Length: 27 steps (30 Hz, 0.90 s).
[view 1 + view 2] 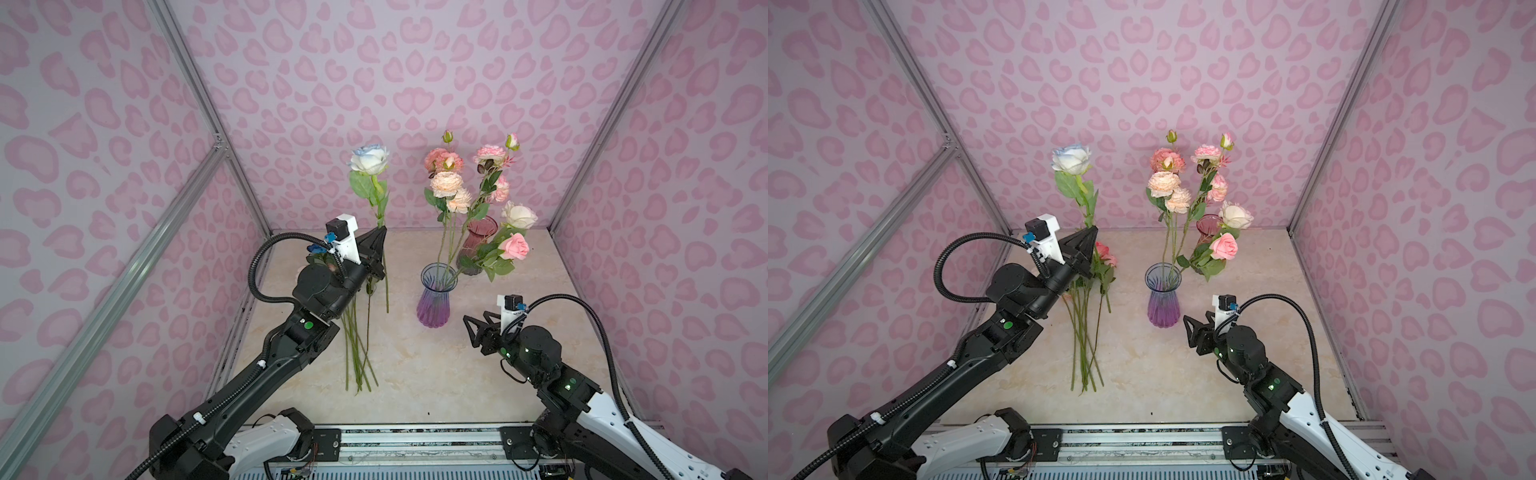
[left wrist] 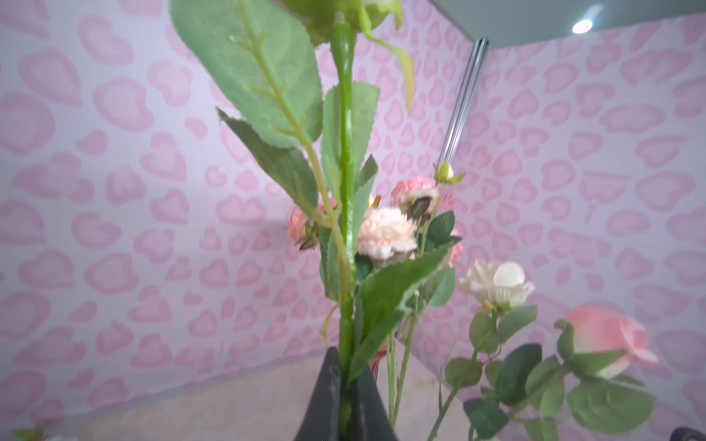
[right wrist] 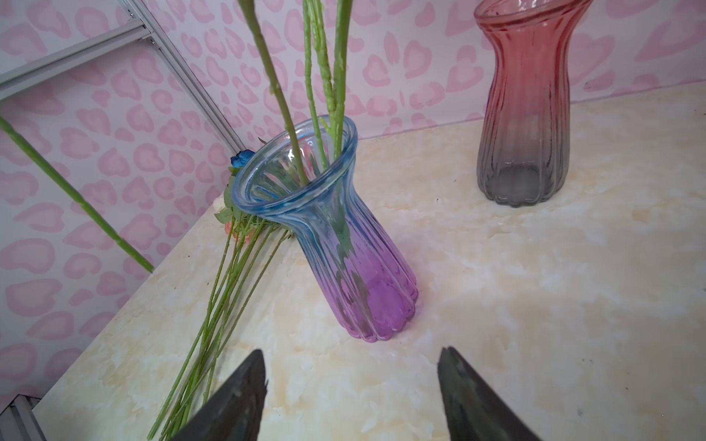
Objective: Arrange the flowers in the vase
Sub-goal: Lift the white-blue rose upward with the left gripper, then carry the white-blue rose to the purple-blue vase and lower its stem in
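A ribbed glass vase [image 1: 435, 300] [image 1: 1163, 297] [image 3: 336, 236], blue at the rim and purple at the base, stands mid-table with several flowers [image 1: 448, 183] [image 1: 1165, 183] in it. My left gripper [image 1: 380, 235] [image 1: 1090, 233] [image 2: 347, 366] is shut on the green stem [image 2: 345, 191] of a pale blue-white rose [image 1: 369, 159] [image 1: 1071, 158], held upright left of the vase. More flowers lie on the table as a bundle of stems [image 1: 357, 353] [image 1: 1086, 353] [image 3: 214, 298] under the left arm. My right gripper [image 1: 471, 332] [image 1: 1188, 330] [image 3: 351, 366] hangs open and empty just right of the vase's base.
A second vase [image 1: 478, 247] [image 1: 1207, 227] [image 3: 523, 114], red fading to grey, stands behind the first with nothing in it. Pink patterned walls [image 1: 415, 83] with metal frame posts [image 1: 199, 95] enclose the marble table [image 1: 436, 374].
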Available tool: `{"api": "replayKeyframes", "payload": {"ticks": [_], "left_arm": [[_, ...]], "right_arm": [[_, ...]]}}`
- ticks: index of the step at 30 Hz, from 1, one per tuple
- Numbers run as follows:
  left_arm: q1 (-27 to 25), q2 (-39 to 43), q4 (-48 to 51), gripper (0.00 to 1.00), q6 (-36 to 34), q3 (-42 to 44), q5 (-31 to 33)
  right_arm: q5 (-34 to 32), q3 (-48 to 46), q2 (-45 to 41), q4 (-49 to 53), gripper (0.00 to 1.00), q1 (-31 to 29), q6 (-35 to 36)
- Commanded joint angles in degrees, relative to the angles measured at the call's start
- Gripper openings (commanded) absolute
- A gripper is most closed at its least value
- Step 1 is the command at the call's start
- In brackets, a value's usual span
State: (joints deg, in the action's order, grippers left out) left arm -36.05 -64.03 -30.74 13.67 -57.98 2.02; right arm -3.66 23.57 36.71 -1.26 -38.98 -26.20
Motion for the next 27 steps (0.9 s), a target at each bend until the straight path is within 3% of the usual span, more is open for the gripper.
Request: {"api": "replayKeyframes", "payload": {"ticks": [1,12,18,27], "left_arm": [[-0.5,-2.8,-10.1,0.04,-1.5,-4.1,-3.8],[-3.6,-16.6,-22.4,0.04,2.2,-10.6,-3.6],[-5.9,-22.7,-24.4,0.03,3.1,-13.2,-3.6],[-7.6,-24.6,-24.8,0.03,3.0,-6.5,-2.6]], "right_arm": [[-0.8,0.9,1.1,-2.8,0.72,0.0,-0.4],[-0.8,3.1,3.0,-3.6,0.72,1.9,0.1],[-0.1,2.7,1.9,-2.3,0.72,3.5,0.7],[-0.6,1.9,-1.5,-0.1,0.72,4.6,0.9]]}}
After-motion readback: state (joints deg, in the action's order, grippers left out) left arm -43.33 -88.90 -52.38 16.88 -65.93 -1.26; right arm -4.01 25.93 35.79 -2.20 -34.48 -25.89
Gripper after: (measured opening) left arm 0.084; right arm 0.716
